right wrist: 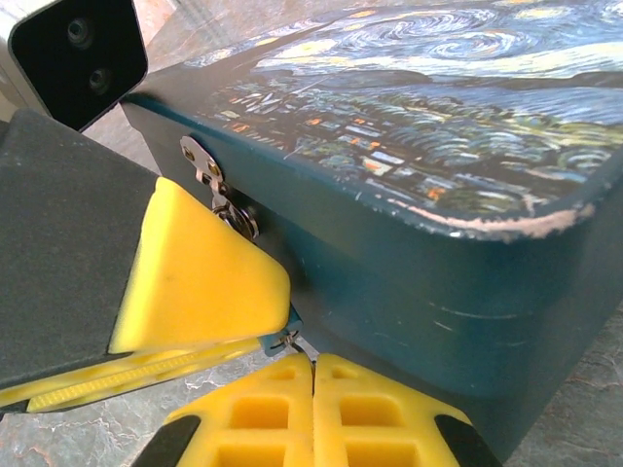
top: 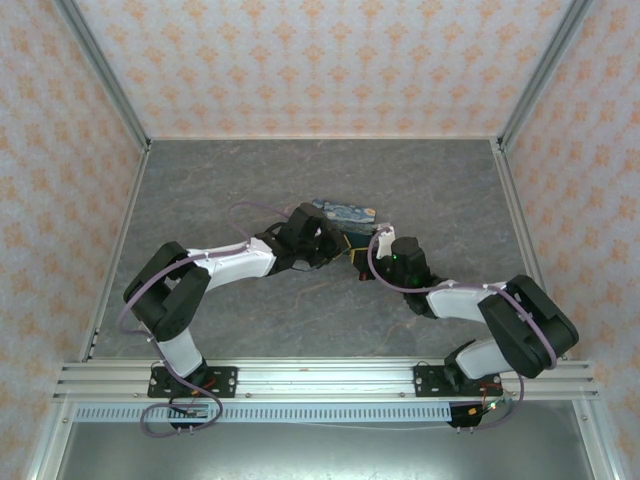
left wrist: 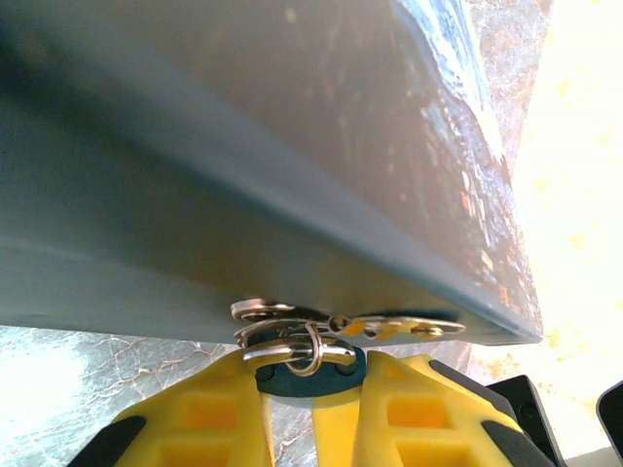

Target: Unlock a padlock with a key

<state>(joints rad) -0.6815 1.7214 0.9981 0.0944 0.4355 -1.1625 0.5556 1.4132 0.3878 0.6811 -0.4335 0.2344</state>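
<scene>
Left pincer [left wrist: 313,368] is clenching the padlock [left wrist: 284,381] by its teal body | box [left wrist: 292,146] is lying just ahead of its tips | right pincer [right wrist: 313,384] is sitting clenched just beneath | advising: twisting gently, shaft square.

from the left wrist the box [left wrist: 243,175] is blurred and runs off the top and left edges; the left fingers [left wrist: 209,418] are cut by the bottom edge. between them just the top of the teal padlock shows, its shackle through the latch rings [left wrist: 307,348]. from the right wrist the box runs off the top and right edges, the right fingers [right wrist: 375,423] off the bottom, and one of the left fingers hides most of the padlock. in the top view both wrists cover the box's near side, and the key is too small to tell.
</scene>
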